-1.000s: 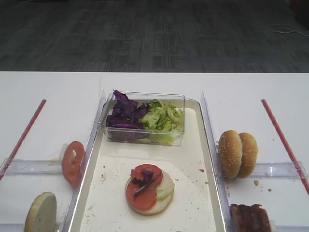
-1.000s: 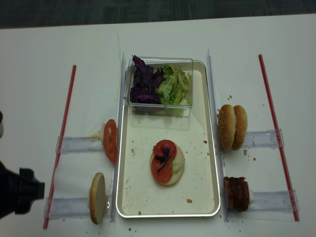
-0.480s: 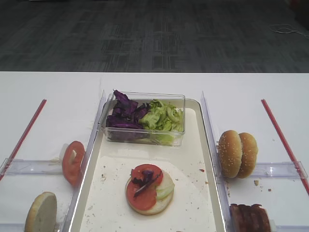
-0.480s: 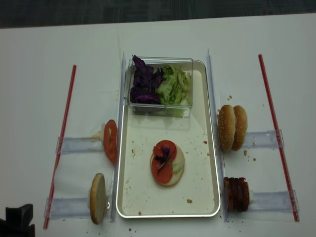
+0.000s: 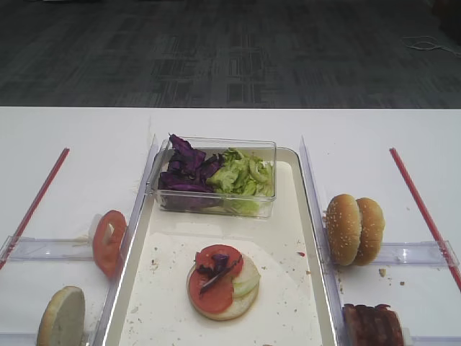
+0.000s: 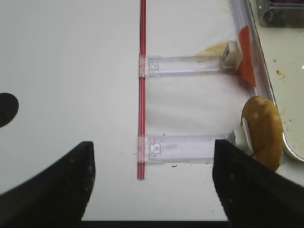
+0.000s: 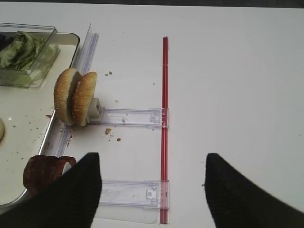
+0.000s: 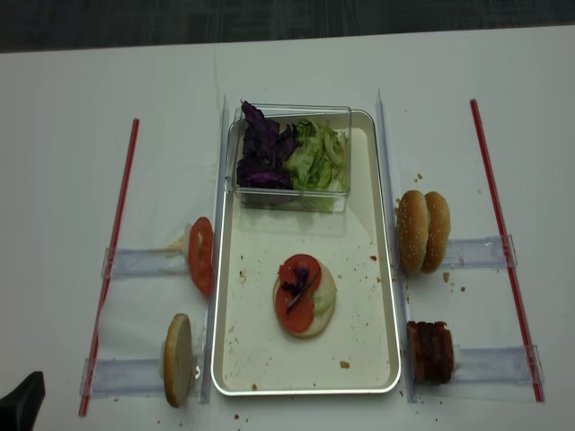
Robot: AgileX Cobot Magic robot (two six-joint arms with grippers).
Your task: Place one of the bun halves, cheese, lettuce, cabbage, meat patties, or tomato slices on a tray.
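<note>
On the tray [image 8: 377, 296], a stack sits near the middle: a bun half [image 8: 307, 321] cut face up, lettuce [image 8: 326, 297], a tomato slice [image 8: 296, 305] and a tuft of cabbage [image 8: 294, 287] on top. A clear tub [image 8: 293, 157] at the far end of the tray holds more purple and green leaves.

Remaining stock stands on edge in clear rails on the worktop [image 8: 72, 180]:
- Left of the tray: a second tomato slice [image 8: 200, 256] and a single bun half [image 8: 177, 359].
- Right of the tray: two bun halves [image 8: 424, 231] and the meat patties [image 8: 431, 352].

The left tool [image 6: 152, 190] is released, jaws wide, nothing between them. It hovers over the left red strip [image 6: 141, 95], with the single bun half forward and to its right — just beside the tray rim. The right tool [image 7: 152, 190] is also released and empty. The meat patties [image 7: 45, 173] lie to its left, the two bun halves [image 7: 75, 97] further ahead on that side.

Judgement: a patty appears to be the missing layer, and the right arm is the nearer. Each stored item presents its flat faces along the rail axis, so the jaws should close across that axis. Open worktop lies outside both red strips; the raised tray rim and the rail walls are the edges to clear when carrying inward.
</note>
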